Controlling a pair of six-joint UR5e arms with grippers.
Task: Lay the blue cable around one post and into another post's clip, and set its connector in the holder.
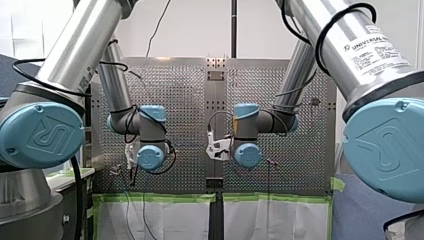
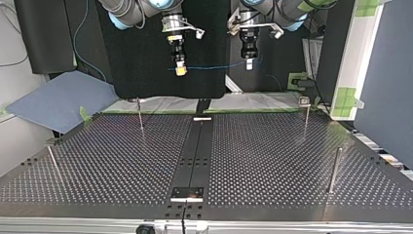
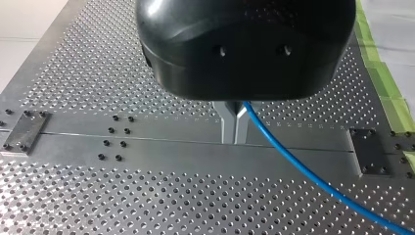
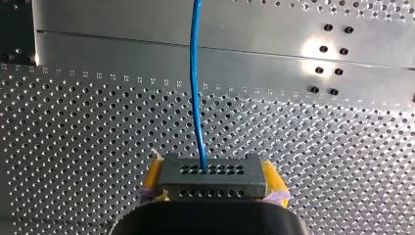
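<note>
High above the table, the blue cable (image 2: 214, 67) hangs nearly level between both grippers. My right gripper (image 2: 180, 69), with yellow pads, is at the top view's left. It is shut on the cable's dark connector block (image 4: 215, 188), whose holed face the right wrist view shows between the pads (image 4: 153, 172), with the cable (image 4: 195, 93) running out ahead. My left gripper (image 2: 249, 64) is at the top view's right. Its metal fingers (image 3: 227, 128) are shut on the cable (image 3: 298, 166), which trails off beside them over the perforated table (image 3: 147, 205).
Thin posts stand on the table: one at the back left of the top view (image 2: 140, 114), one with a small head at the back right (image 2: 306, 113), one at each side nearer the camera (image 2: 334, 170) (image 2: 53, 163). A dark plate (image 2: 187, 193) sits on the centre rail.
</note>
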